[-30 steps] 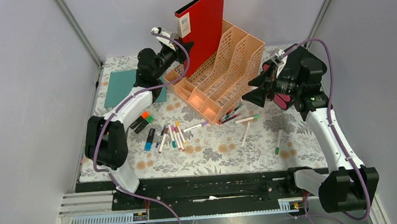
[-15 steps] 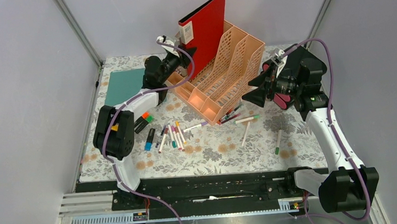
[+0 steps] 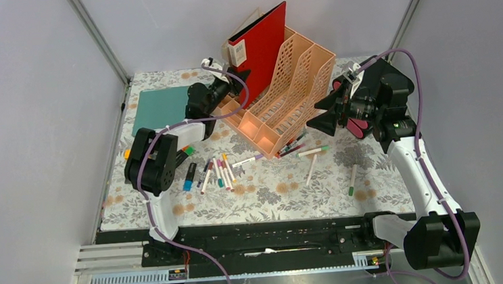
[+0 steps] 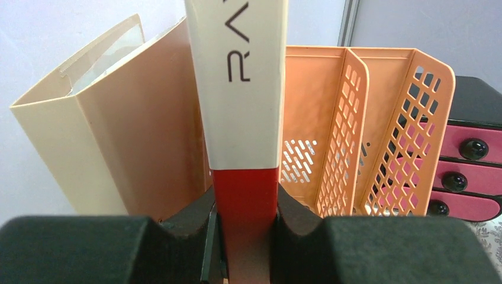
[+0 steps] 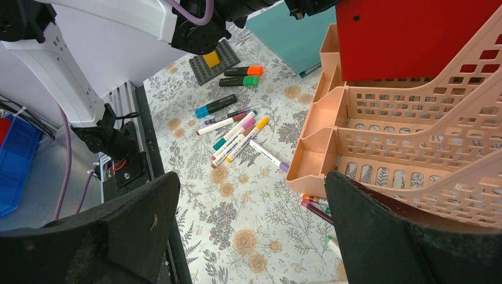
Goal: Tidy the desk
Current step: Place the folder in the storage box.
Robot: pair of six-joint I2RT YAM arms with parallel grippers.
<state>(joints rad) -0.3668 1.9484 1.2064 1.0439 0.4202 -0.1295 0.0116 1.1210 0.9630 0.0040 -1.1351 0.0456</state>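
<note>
You've got the desk (image 3: 287,197) in whitish cloth with grey leaves and orange-brown flowers. File rack (image 3: 298,77) is peach, lattice-holed. Red folder (image 3: 265,42) has a white spine label with black letters. Teal pad (image 3: 161,108). Markers (image 3: 218,172) have pink, orange, green, blue and purple caps. Pink drawers (image 4: 482,177), probably black-framed

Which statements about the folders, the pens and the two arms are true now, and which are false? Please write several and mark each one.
1. The left fingers are shut on the red folder. True.
2. The right fingers hold a pen. False: they are open and empty.
3. Loose pens lie on the desk. True.
4. The teal folder stands in the peach rack. False: it lies flat on the desk, left of the rack.
</note>
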